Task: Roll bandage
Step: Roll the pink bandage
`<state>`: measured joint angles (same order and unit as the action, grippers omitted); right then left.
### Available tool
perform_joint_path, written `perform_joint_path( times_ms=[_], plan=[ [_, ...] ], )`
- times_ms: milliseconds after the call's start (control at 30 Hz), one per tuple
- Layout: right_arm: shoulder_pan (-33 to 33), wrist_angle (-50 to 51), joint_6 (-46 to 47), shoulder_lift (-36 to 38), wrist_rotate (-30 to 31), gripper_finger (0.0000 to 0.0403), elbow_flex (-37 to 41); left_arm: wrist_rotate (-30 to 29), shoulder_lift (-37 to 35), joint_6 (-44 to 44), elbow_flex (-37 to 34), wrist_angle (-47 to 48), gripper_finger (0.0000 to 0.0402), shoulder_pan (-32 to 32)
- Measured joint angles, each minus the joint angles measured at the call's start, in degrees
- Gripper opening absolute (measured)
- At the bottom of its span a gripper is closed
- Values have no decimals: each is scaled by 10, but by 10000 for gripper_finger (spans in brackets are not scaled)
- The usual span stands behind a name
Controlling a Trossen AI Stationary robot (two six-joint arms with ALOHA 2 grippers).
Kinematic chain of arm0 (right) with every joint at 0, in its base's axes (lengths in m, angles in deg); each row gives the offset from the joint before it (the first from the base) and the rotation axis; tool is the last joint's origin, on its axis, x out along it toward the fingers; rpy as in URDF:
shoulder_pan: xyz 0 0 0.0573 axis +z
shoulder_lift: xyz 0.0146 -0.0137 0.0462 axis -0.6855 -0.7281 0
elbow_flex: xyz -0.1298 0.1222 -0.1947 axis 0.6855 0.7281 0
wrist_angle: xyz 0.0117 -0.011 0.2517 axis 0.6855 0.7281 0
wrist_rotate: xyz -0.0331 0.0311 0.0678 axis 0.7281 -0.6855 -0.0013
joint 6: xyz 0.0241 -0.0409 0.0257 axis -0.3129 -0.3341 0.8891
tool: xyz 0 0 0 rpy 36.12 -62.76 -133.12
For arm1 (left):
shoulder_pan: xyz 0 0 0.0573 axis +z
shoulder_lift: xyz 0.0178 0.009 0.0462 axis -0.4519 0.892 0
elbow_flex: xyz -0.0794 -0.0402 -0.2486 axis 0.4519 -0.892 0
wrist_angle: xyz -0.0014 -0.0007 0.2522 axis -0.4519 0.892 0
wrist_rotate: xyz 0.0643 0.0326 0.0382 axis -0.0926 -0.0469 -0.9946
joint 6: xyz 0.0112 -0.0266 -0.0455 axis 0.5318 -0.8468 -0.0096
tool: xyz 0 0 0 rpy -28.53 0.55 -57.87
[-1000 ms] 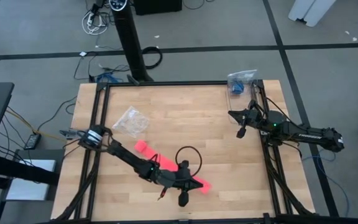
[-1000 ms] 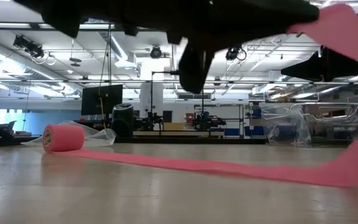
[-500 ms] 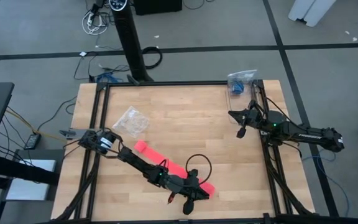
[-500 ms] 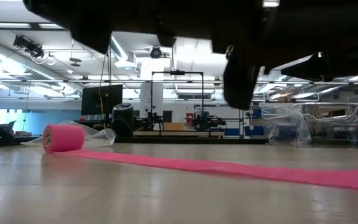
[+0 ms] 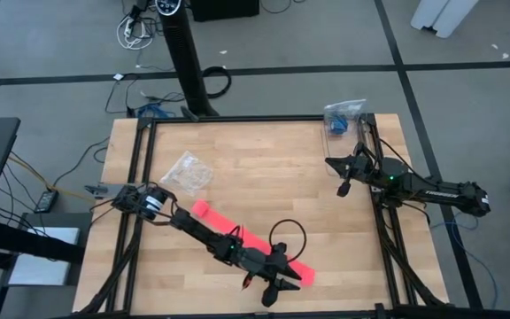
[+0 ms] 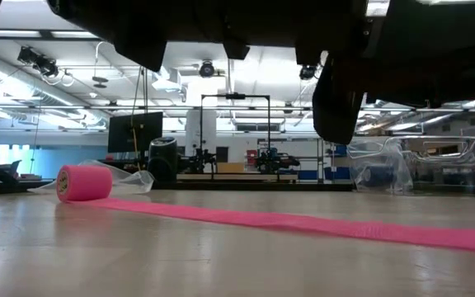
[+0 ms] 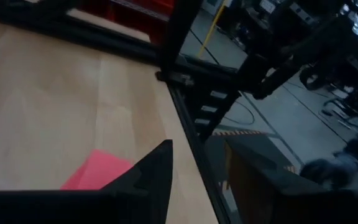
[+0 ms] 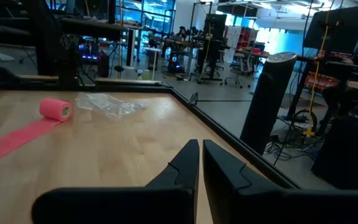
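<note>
Bandage (image 5: 253, 245): pink strip laid flat diagonally across table, unrolled; roll end (image 6: 84, 182) near clear bag (image 5: 187, 172). Looks spread out ready for rolling.
L gripper (image 5: 275, 285): low over strip's free end, jaws apart, empty.
R gripper (image 5: 344, 188): parked at table's right side, well apart from strip, fingers together, empty.

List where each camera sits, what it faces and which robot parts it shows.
High: overhead, straight down; both arms, table.
Low: table height, level across the bandage; arms hang above.
Left wrist: on the left arm, over the strip's free end; left gripper, fingers apart.
Right wrist: on the right arm; right gripper, fingers together.
Shared: low and right wrist both see the roll.
</note>
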<state>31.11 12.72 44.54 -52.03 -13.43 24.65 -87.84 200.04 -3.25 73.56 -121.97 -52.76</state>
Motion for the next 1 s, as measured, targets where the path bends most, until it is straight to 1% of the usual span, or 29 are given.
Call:
perform_joint_path(
  times_ms=[133, 200, 433, 667, 867, 1000],
  plan=[
    [0, 0, 0, 0, 0, 23, 0, 2, -19, 16, 0, 84, 147, 3],
    [0, 0, 0, 0, 0, 23, 0, -2, -28, 31, 0, 104, 145, 4],
    [0, 0, 0, 0, 0, 23, 0, 4, -30, 34, 0, 113, 144, 12],
    [0, 0, 0, 0, 0, 23, 0, 24, -30, 42, 0, 120, 144, 13],
    [0, 0, 0, 0, 0, 23, 0, 23, -31, 74, 0, 130, 144, 10],
    [0, -13, -12, 0, 0, 23, 0, 13, -31, 79, 0, 145, 144, 10]
  ],
)
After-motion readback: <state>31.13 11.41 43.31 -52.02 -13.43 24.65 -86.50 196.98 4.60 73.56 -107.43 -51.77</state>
